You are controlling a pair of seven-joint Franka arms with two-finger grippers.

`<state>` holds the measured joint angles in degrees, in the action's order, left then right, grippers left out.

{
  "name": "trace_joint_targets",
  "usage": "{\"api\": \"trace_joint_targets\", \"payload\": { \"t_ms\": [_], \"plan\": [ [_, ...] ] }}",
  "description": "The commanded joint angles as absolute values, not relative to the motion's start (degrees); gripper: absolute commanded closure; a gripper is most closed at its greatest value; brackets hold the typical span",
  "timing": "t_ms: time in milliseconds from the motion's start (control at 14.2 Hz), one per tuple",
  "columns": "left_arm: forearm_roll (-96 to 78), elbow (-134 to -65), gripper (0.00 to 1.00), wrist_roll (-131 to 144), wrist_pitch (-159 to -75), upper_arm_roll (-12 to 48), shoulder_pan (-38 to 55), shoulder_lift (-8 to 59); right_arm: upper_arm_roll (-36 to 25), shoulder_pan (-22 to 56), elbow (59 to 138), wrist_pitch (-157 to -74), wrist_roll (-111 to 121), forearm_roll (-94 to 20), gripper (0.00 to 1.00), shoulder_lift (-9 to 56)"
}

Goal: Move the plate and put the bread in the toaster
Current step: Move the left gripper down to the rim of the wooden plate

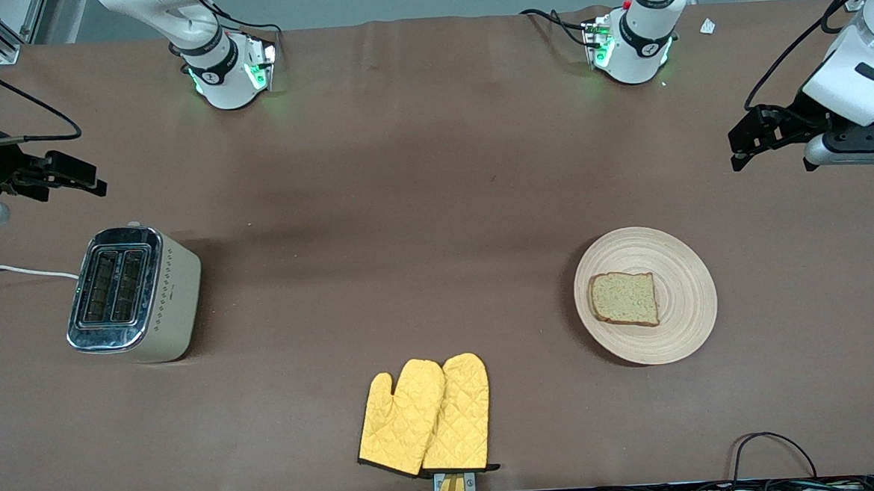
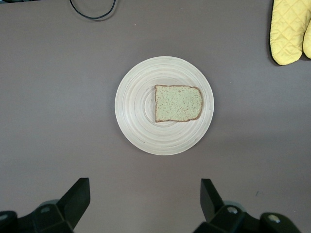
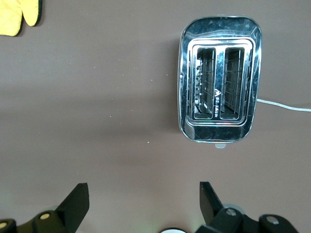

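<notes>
On grooved round wooden plate (image 1: pixel 645 295): speckled squarish bread (image 1: pixel 624 299). Boxy chrome-topped toaster (image 1: pixel 134 294) apart. Left tool (image 2: pixel 143 196), right tool (image 3: pixel 143 199) spread.

Bread (image 1: pixel 624 298) flat on round wooden plate (image 1: pixel 680 322); beige toaster (image 1: pixel 134 294) upright, slots empty

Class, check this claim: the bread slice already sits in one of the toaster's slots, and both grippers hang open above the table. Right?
Not quite. The bread lies on the plate; the front view shows it, and the toaster slots are empty. Left gripper and right gripper are open.
</notes>
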<state>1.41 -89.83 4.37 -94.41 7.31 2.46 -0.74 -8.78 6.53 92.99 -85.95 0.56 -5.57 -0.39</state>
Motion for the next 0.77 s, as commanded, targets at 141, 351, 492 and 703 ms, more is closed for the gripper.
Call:
{"api": "trace_joint_targets", "payload": {
  "t_ms": [141, 351, 492, 703],
  "plan": [
    [2.46, -87.98, 0.00, 5.62, -92.55, 7.56, 2.72, -0.18, -8.70, 5.89, 94.83, -85.96, 0.09, -5.89, 0.00, -1.49],
    [2.46, -88.76, 0.00, 4.40, -92.29, 7.65, 2.46, 1.22, -8.79, 5.89, 95.01, -86.04, 0.09, -5.89, 0.00, -1.49],
    [1.59, -89.03, 0.00, 4.31, -92.11, 7.47, 1.85, 1.75, -8.70, 5.89, 95.01, -86.05, 0.17, -5.89, 0.00, -1.41],
    [-10.23, -88.68, 0.00, -0.49, -92.46, 7.38, -7.96, 6.74, -8.70, 5.89, 95.01, -86.04, 0.35, -5.89, 0.00, -1.41]
  ]
}}
